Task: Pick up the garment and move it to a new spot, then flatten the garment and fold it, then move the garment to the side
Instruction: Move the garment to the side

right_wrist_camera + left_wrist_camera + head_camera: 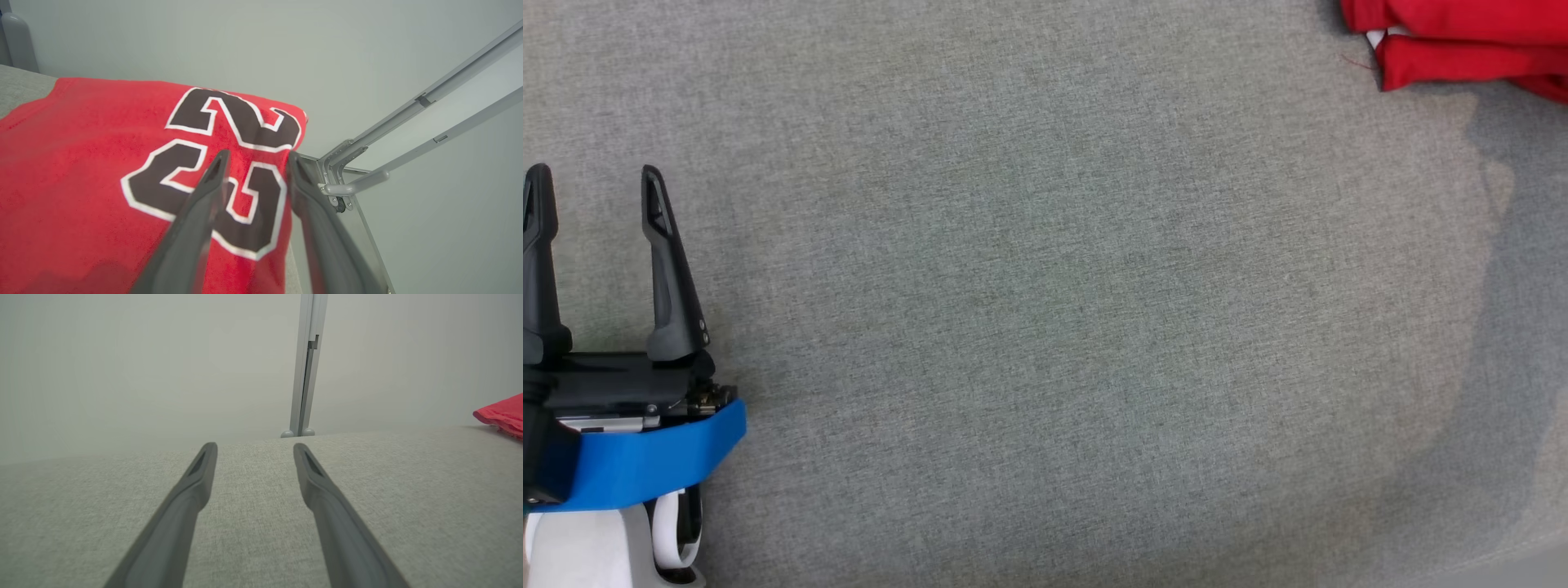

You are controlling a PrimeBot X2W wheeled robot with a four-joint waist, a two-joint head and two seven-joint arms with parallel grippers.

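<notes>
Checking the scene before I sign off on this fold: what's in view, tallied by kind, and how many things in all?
Garments: 1, the red garment, folded, numbers facing up
Pincers: 2, the left pincer and the right pincer, both with fingers apart
Work surfaces: 1, the grey cloth surface
Total: 4

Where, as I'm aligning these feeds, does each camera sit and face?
Head view: head-mounted, looking down at the grey woven surface; open left gripper lower left, red folded garment upper right.
Left wrist view: left wrist, looking low along its dark fingers toward a pale wall.
Right wrist view: right wrist, looking along the open right gripper onto the garment.
Shared: all three show the garment.
</notes>
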